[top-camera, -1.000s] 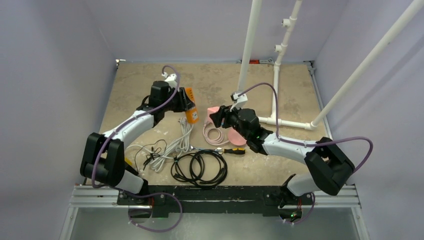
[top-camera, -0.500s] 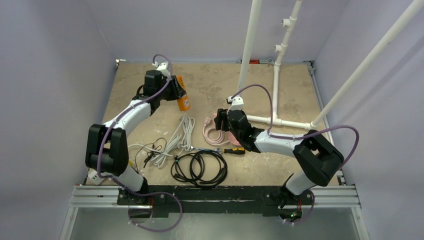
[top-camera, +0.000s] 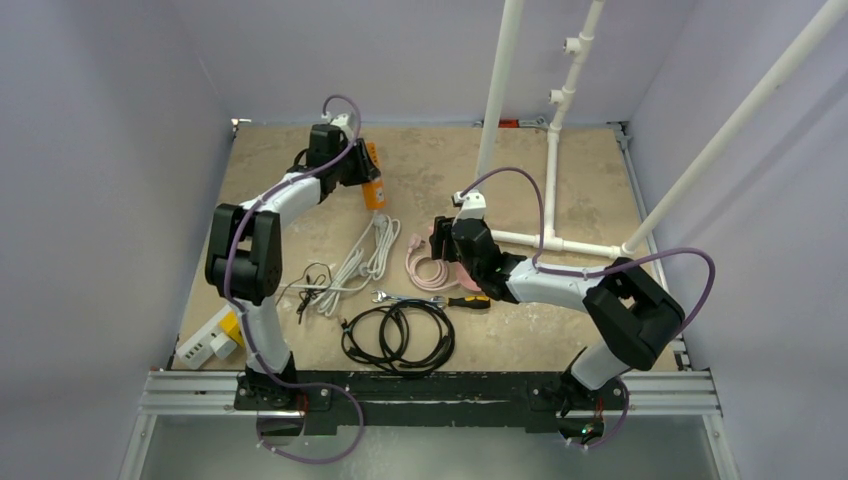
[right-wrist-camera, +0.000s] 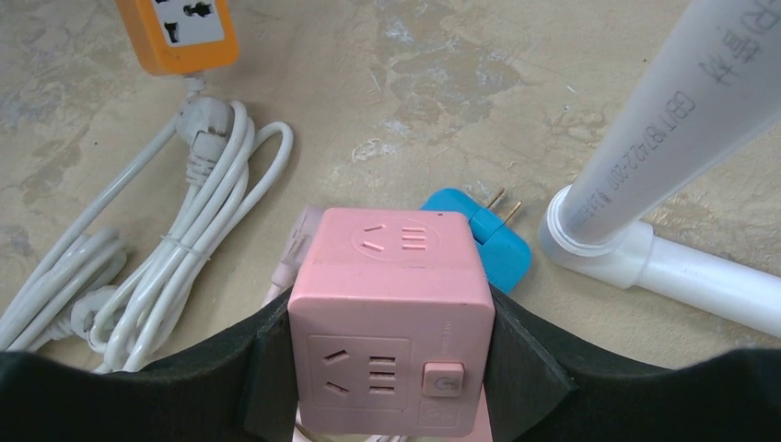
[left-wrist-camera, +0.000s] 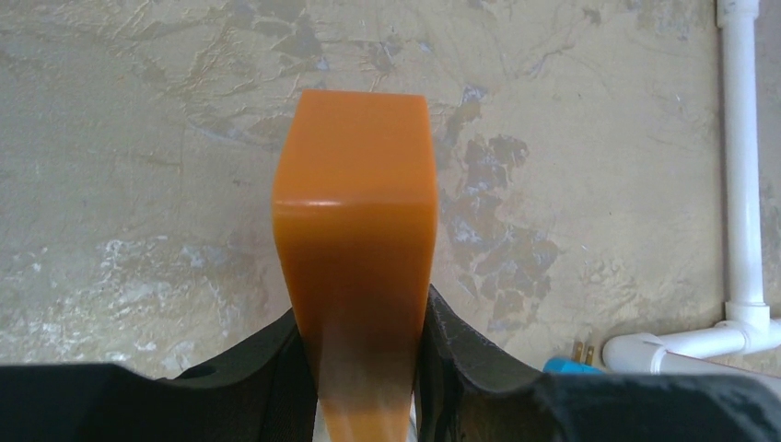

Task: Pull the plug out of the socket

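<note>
While right jaws clamp pink socket [right-wrist-camera: 391, 313] — blue plug [right-wrist-camera: 490, 245] lies just beyond.

Lab test cell: plain lilac walls [top-camera: 100, 150], pipe frame [top-camera: 497, 90].

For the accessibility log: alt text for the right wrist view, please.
The right gripper clamps a pink cube-shaped plastic socket between its black jaws. A blue plastic plug lies behind it, prongs bare. An orange power strip and bundled white cable lie upper left; a white pipe stands right.
</note>
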